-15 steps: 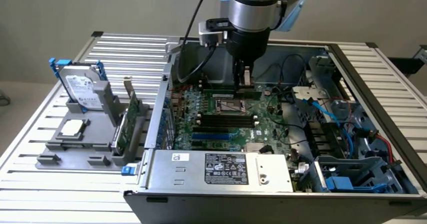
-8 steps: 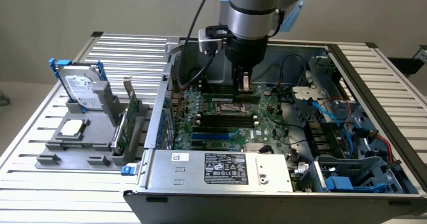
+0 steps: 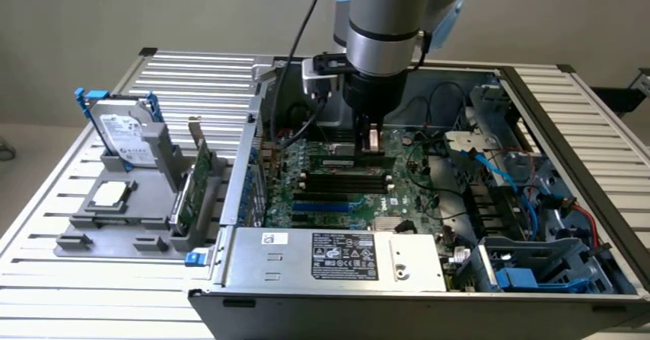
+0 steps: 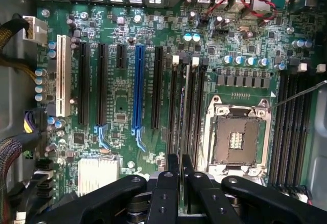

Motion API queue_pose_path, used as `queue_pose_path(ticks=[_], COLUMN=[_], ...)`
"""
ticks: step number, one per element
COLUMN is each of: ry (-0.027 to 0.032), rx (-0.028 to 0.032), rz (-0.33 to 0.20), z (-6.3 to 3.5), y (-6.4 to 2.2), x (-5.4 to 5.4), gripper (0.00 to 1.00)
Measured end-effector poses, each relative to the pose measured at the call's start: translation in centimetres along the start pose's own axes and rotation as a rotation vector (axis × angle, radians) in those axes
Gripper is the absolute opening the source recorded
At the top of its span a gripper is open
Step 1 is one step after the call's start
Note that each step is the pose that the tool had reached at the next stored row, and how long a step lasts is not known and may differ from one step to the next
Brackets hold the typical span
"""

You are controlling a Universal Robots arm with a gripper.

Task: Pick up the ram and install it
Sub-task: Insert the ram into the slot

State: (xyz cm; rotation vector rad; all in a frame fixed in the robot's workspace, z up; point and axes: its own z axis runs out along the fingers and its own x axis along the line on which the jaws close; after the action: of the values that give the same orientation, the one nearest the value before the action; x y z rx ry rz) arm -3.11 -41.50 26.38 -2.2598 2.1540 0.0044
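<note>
Two black metal fingers (image 4: pixel 173 175) of the pincer (image 4: pixel 180 158) stand close together, clamped on the long, thin, dark circuit-board ram (image 4: pixel 186 106), which is seen edge-on. The ram lies in line with the bank of long black plastic memory slots (image 4: pixel 199 111) just beside the empty, silver-framed square processor socket (image 4: pixel 237 137). Whether it is already seated there I cannot tell. In the exterior view the pincer (image 3: pixel 372 138) hangs low inside the open grey metal computer case (image 3: pixel 406 313).

Several things could go wrong, in my judgement. If the stick sits slightly off the slot's line or tilts, a downward push could bend it or strain the green motherboard (image 4: pixel 122 101). If the small white end clips (image 4: pixel 176 59) are not open, it would not go home. A sideways slip toward the socket could strike its bare contacts.

Farther from the socket stands a long blue plastic slot (image 4: pixel 137 91). The silver metal power-supply box (image 3: pixel 304 268) carries a black label (image 3: pixel 345 255), and outside the case, well apart from the socket, an upright silver hard drive (image 3: pixel 127 135) bears a white one. No writing or brand can be read on either.
</note>
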Motion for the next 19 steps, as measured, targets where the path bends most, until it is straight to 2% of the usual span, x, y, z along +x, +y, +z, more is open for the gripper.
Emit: queue_pose_path(ticks=[14,19], ry=[0.0000,0.0000], rx=[-0.0005,-0.0047], rz=[0.000,0.000], z=[2.51,2.62], y=[0.10,0.16], x=[0.3,0.3], gripper=[0.14,0.14])
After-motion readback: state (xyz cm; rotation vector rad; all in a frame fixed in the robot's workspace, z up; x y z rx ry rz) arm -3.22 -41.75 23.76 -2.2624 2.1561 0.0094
